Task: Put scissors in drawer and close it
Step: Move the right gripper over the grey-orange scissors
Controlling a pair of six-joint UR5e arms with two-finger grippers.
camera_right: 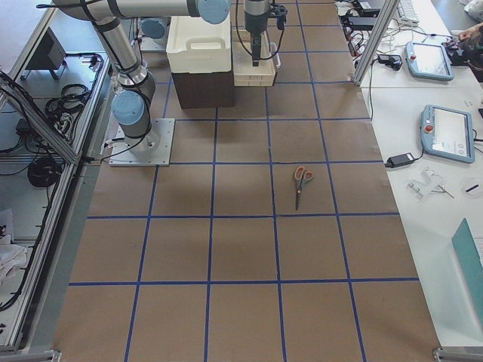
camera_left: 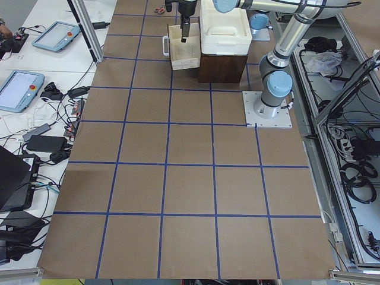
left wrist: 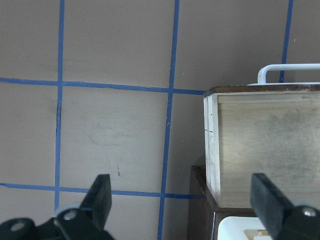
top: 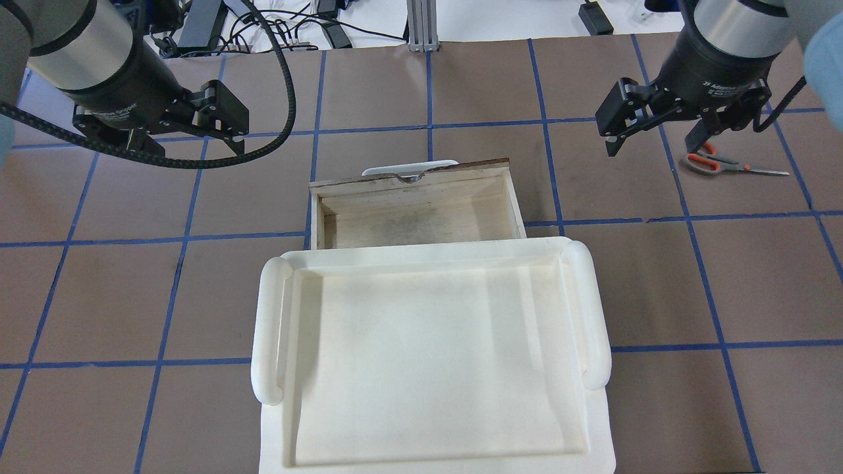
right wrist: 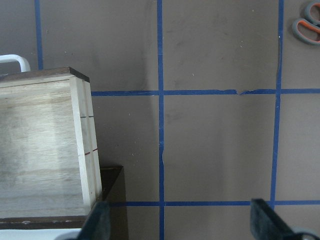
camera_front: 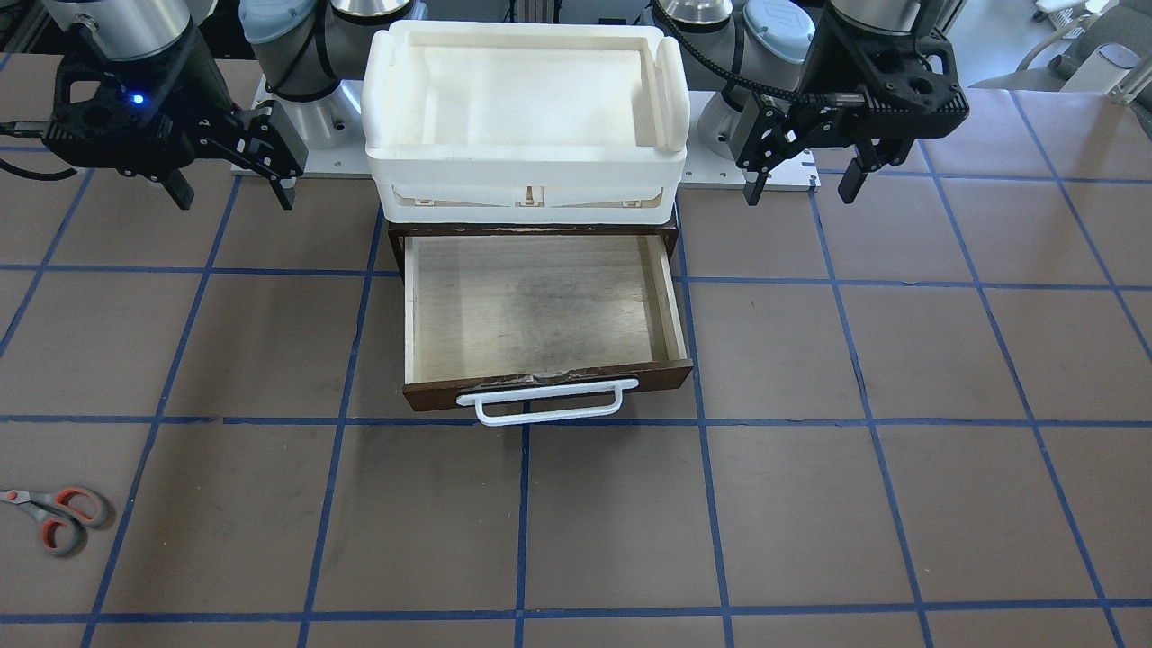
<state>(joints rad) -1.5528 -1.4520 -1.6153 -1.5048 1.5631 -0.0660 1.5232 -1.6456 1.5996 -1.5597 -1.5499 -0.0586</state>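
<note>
The scissors, with grey handles and orange-red loops, lie flat on the brown table on my right side, far from the drawer; they also show in the front view, the right side view and the top right corner of the right wrist view. The drawer is pulled out and its pale wood inside is bare. My right gripper is open and empty, hovering between drawer and scissors. My left gripper is open and empty, hovering left of the drawer.
A white plastic bin sits on top of the dark brown cabinet that holds the drawer. The drawer's white bar handle points away from me. Blue tape lines grid the table.
</note>
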